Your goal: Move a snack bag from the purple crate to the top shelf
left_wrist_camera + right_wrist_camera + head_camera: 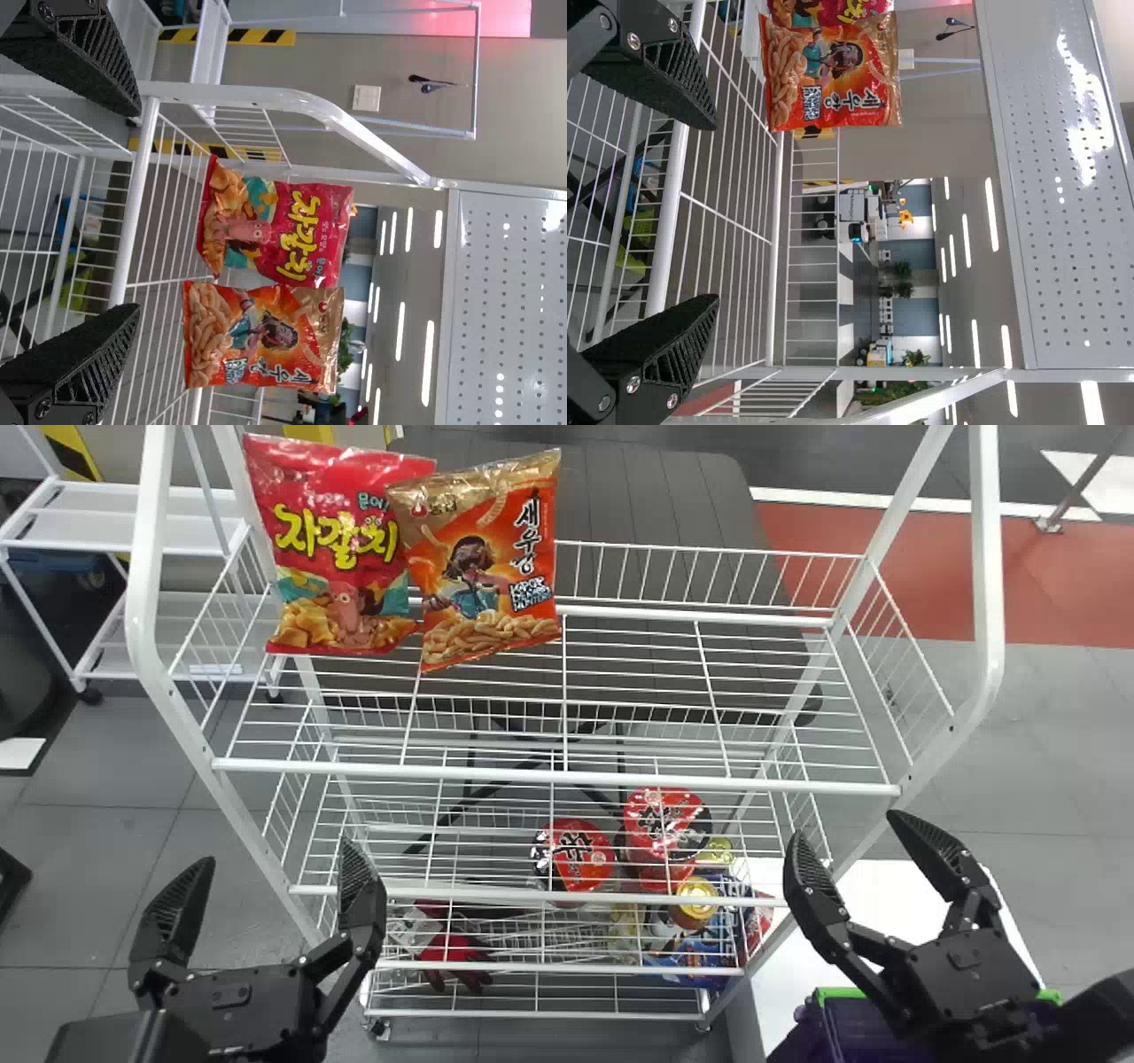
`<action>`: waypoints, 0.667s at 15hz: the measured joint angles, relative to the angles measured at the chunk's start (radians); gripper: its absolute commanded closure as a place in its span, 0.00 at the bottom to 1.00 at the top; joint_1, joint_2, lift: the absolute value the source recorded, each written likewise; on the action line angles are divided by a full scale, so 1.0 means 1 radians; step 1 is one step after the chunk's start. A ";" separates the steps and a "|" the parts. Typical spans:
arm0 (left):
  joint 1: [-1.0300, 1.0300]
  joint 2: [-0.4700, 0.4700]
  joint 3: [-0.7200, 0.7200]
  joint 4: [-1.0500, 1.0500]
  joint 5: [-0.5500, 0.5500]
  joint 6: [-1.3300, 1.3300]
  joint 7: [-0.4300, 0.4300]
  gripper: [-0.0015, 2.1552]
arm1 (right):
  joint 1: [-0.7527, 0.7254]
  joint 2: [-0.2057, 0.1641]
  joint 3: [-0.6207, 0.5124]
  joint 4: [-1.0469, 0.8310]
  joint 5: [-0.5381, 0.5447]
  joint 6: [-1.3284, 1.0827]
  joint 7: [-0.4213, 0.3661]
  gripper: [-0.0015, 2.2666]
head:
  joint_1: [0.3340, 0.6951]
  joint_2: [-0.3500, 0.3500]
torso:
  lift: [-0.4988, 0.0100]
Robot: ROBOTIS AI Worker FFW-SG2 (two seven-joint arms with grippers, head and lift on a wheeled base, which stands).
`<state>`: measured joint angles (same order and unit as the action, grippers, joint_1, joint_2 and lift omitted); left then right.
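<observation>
Setting: indoor, reads as a lab or demo hall with a shop-style display. Shop signs: white wire rack (pixel 558 777) stocked with snack bags (pixel 341 558) and red-lidded tubs (pixel 576 856). Hall signs: grey tiled floor (pixel 97 850), yellow-black hazard striping (pixel 283 37), long ceiling strip lights (pixel 992 212), greenery (pixel 897 282) beyond.

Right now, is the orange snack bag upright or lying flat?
Upright: the orange snack bag rises from the top shelf beside the red bag, its front showing.
</observation>
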<state>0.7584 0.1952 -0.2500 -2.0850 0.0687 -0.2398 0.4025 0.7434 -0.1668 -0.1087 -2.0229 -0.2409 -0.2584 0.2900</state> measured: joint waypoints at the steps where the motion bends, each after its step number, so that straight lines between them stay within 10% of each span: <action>1: -0.001 0.000 0.000 0.000 0.001 0.000 -0.001 0.00 | 0.001 0.001 0.000 0.000 0.000 0.000 0.000 0.06 | 1.00 0.39 | 0.84; 10: -0.006 0.000 -0.005 0.010 0.002 -0.003 0.001 0.00 | 0.002 0.007 0.001 -0.001 0.002 0.000 -0.002 0.06 | 1.00 0.38 | 0.77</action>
<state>0.7526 0.1951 -0.2553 -2.0751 0.0706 -0.2425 0.4034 0.7453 -0.1593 -0.1075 -2.0236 -0.2385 -0.2584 0.2883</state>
